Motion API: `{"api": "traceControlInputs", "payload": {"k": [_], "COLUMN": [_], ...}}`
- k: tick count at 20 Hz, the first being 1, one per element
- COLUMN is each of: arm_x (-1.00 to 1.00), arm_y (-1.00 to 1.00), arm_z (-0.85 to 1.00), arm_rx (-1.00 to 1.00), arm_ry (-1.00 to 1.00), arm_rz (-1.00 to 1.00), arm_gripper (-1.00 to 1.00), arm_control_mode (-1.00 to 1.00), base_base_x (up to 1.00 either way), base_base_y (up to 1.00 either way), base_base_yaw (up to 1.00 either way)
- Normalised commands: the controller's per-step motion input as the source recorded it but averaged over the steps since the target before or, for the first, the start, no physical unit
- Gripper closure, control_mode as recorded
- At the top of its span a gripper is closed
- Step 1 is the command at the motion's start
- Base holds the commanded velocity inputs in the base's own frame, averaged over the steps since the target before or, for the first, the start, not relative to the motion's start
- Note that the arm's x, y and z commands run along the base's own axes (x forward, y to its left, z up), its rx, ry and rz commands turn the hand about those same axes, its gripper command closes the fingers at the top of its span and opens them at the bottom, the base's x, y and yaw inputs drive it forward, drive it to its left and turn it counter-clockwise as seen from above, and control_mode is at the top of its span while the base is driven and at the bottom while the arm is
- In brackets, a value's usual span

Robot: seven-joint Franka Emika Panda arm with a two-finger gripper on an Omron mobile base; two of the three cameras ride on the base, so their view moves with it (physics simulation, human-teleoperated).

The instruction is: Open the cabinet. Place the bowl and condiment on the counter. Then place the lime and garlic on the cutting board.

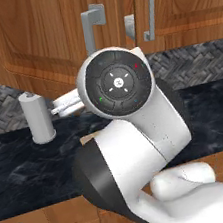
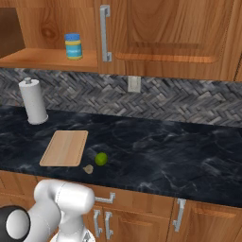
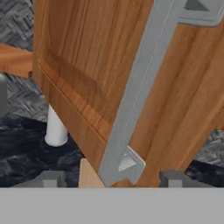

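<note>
My gripper [image 3: 111, 179] is open, its two tips standing either side of the lower end of a grey bar handle [image 3: 135, 100] with a gap on each side. That handle belongs to the cabinet door [image 3: 83, 65], which is swung open [image 1: 37, 38]. On the open shelf stands the condiment [image 2: 73, 46], a blue-lidded yellow jar. The cutting board [image 2: 64, 147] lies on the counter [image 2: 165, 151]. The lime [image 2: 100, 159] and the garlic [image 2: 88, 168] rest on the stone just right of the board. The bowl is hidden.
A white paper-towel roll [image 2: 33, 101] stands at the back left of the counter. The neighbouring cabinet door [image 2: 165, 33] is closed, with its handle [image 2: 105, 33] beside the open shelf. Lower drawers and doors [image 2: 142, 208] run under the counter's front edge.
</note>
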Motion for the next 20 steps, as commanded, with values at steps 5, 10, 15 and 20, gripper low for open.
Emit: {"api": "traceControlInputs", "payload": {"k": [5,10,15,20], "arm_x": [-1.00,-0.54,-0.11,-0.10], "arm_y": [-0.32,-0.91,-1.00,-1.00], "arm_z": [0.00,-0.20,-0.45,-0.64], "arm_rx": [0.00,0.05,0.11,0.15], "arm_ry": [0.00,0.01,0.00,0.03], "arm_rz": [-0.11,-0.02,0.00,0.01], "arm_gripper": [-1.00,-1.00,-1.00,-1.00], "arm_control_mode": [-1.00,-1.00,-1.00,-1.00], "base_base_x": [0.00,0.00,0.00,0.00], "base_base_y": [0.00,0.00,0.00,0.00], "base_base_yaw": [0.00,0.00,0.00,0.00]}}
